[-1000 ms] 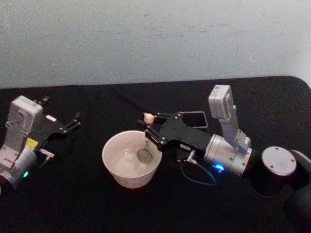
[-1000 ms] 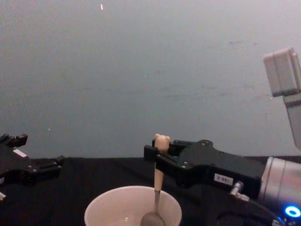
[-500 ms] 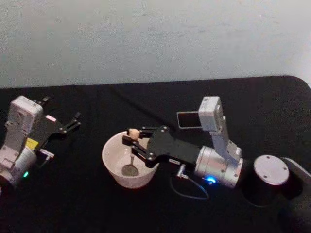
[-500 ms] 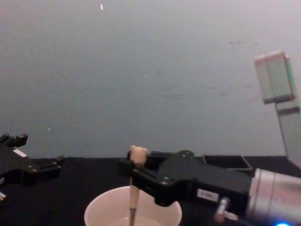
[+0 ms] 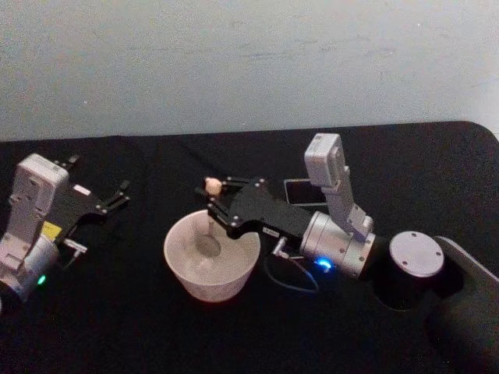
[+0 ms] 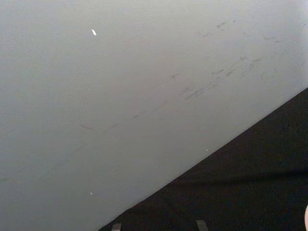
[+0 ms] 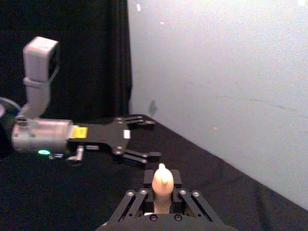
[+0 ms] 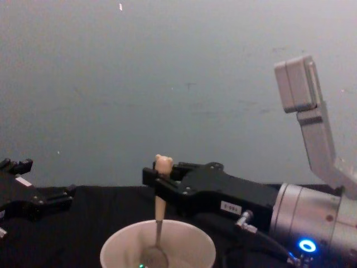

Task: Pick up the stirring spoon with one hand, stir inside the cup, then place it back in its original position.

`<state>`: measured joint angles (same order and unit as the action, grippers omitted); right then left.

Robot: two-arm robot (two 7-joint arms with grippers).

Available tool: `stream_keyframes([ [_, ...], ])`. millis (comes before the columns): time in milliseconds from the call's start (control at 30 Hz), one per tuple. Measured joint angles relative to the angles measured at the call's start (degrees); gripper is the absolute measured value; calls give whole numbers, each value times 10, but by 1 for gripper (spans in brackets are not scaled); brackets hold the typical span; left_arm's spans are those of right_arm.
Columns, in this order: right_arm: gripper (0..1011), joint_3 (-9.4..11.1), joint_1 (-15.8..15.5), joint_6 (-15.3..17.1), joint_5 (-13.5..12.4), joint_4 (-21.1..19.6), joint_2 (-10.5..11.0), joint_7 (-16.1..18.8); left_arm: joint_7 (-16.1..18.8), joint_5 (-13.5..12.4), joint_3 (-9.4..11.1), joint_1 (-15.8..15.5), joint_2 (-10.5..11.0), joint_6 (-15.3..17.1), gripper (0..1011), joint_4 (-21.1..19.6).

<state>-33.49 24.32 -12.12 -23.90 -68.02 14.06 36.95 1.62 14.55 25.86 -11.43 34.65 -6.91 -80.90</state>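
Note:
The stirring spoon (image 5: 210,186) stands upright in the cream cup (image 5: 204,290). Its bear head (image 8: 163,163) is at the top and its metal bowl (image 8: 154,257) is down inside the cup (image 8: 119,238), toward the far side. My right gripper (image 5: 215,199) is shut on the beige handle just below the bear head (image 7: 162,181), reaching in from the right. The dark grey holder (image 5: 296,192) stands behind the right forearm, partly hidden by the wrist camera. My left gripper (image 5: 117,199) is held open above the table at the left, well apart from the cup.
Black cloth covers the table (image 5: 140,327) up to a pale wall (image 5: 234,62). The right arm's silver wrist (image 5: 339,248) and a thin cable (image 5: 292,282) lie just right of the cup. The left gripper (image 7: 134,139) shows beyond the spoon.
The right gripper has swept the spoon around inside the cup, from the right side, across the near side, to the far side. The left arm has stayed still.

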Motion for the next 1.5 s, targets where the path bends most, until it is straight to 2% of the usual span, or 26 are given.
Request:
stream_keyframes([
  [400,200,17,-2,1,2,4,2,-5,0,0,0,0,0,0,1001,0],
  [700,200,25,-13,5,-6,-24,12,0,0,0,0,0,0,0,1001,0],
  [967,200,43,-19,-6,-24,-92,46,18,0,0,0,0,0,0,1001,0],
  [1233,200,65,-22,-18,-42,-132,74,22,0,0,0,0,0,0,1001,0],
  [1500,200,96,-33,-30,-54,-162,106,14,0,0,0,0,0,0,1001,0],
])
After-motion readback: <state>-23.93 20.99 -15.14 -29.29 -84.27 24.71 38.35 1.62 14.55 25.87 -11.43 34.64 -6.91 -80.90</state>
